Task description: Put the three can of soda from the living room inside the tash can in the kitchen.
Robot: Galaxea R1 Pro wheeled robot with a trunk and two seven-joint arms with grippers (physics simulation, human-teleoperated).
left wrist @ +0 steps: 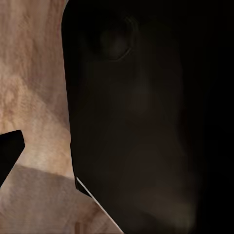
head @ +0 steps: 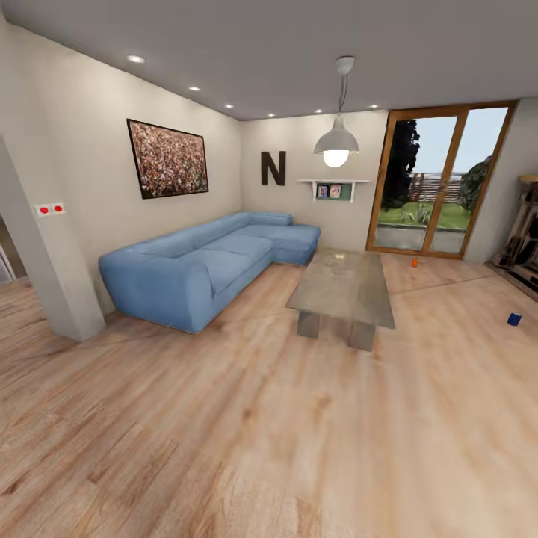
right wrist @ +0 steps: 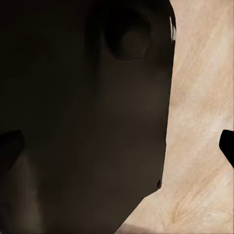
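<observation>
Search-and-approach step in the living room: an orange can (head: 414, 262) stands on the plank floor (head: 246, 418) near the glass doors (head: 437, 183), a blue can (head: 514, 319) lies further right, both beyond the bench (head: 345, 288). Whether either end effector is apart or together cannot be told. Next move, judged: drive toward a can.

You are looking across a warm plank floor (head: 246, 418) at a blue corner sofa (head: 205, 265) sitting against the pale wall. A grey slab bench (head: 345, 288) is standing just beside it. A framed picture (head: 167, 158) is hanging above the sofa, a dark letter N (head: 273, 168) is hanging on the far wall (near a small shelf (head: 334, 182)), and a pendant lamp (head: 336, 143) is glowing before the wood-framed glass doors (head: 439, 183).
</observation>
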